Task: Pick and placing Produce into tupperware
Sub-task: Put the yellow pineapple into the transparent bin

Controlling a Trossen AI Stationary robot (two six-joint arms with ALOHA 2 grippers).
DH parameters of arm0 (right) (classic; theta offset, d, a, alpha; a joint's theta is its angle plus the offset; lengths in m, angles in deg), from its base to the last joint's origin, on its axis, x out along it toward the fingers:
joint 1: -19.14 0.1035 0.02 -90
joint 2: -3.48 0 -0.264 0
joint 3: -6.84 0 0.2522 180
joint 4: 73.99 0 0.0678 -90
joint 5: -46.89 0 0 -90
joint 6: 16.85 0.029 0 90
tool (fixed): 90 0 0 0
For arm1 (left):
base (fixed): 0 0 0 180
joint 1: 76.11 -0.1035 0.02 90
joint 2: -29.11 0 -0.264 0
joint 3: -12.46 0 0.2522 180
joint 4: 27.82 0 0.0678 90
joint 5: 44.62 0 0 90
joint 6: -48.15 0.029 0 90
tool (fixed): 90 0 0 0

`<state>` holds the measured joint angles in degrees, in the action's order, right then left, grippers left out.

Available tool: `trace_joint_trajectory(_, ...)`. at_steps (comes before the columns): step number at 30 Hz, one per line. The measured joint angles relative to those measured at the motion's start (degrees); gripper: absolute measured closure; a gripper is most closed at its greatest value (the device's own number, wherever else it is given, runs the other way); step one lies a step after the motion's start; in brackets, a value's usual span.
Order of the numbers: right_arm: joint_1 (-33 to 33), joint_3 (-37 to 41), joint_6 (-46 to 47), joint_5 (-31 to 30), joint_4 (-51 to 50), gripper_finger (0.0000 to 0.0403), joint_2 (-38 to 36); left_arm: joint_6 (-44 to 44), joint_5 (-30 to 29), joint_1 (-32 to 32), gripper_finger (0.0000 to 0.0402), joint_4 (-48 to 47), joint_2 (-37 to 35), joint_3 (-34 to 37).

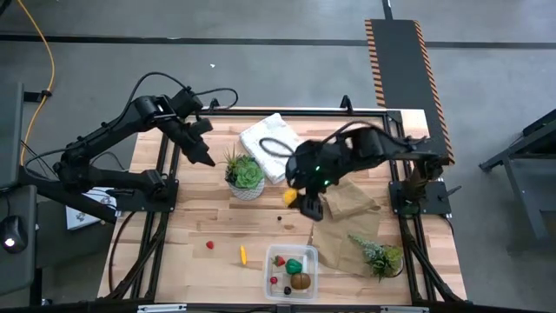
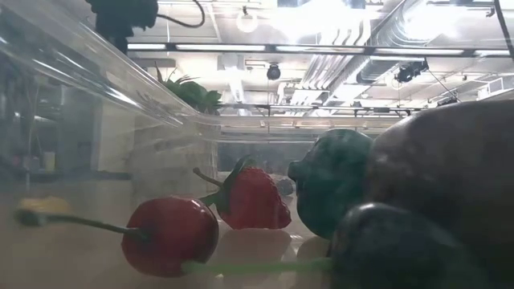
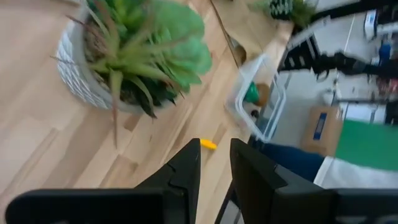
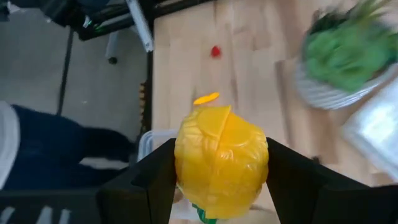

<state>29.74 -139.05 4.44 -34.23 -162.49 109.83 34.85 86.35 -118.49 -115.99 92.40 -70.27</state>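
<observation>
1. Right hand point(image 4: 221, 186) clamps the yellow lemon point(image 4: 221, 160) above mid-desk point(image 1: 191, 261).
2. Tupperware point(image 1: 292, 271) at six o'clock already holds several pieces.
3. Red berry point(image 1: 209, 245) and orange stick point(image 1: 243, 254) remain out.
4. Left hand point(image 3: 214, 165), narrow and empty, waits at ten o'clock.

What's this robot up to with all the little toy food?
It is packing toy produce into a clear box. The right gripper holds a yellow lemon above the table's middle. A few pieces already lie in the box. A red berry and an orange stick wait on the table. The left gripper hangs empty by a potted plant.
</observation>
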Motion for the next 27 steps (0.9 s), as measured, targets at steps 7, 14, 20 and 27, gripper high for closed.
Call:
trace_joint_trajectory(7, 4.0, 0.0, 5.3, 1.1, 0.5, 0.0208, 4.4, 2.4, -0.8, 5.5, 0.0325, -0.8, -2.3, 0.0)
trace_joint_trajectory(14, 8.2, 0.0, 10.6, 0.5, 1.4, 0.0208, 7.3, 1.8, -4.6, 11.8, 0.0325, -0.7, -3.1, 0.0)
trace_joint_trajectory(20, 11.1, 0.0, 16.1, -3.2, 1.9, 0.0208, 8.2, 0.5, -4.9, 16.2, 0.0325, -0.6, -3.1, 0.0)
trace_joint_trajectory(27, 13.7, 0.0, 19.6, -5.9, 2.0, 0.0208, 9.5, -3.8, -10.0, 21.6, 0.0325, -0.6, -3.1, 0.0)
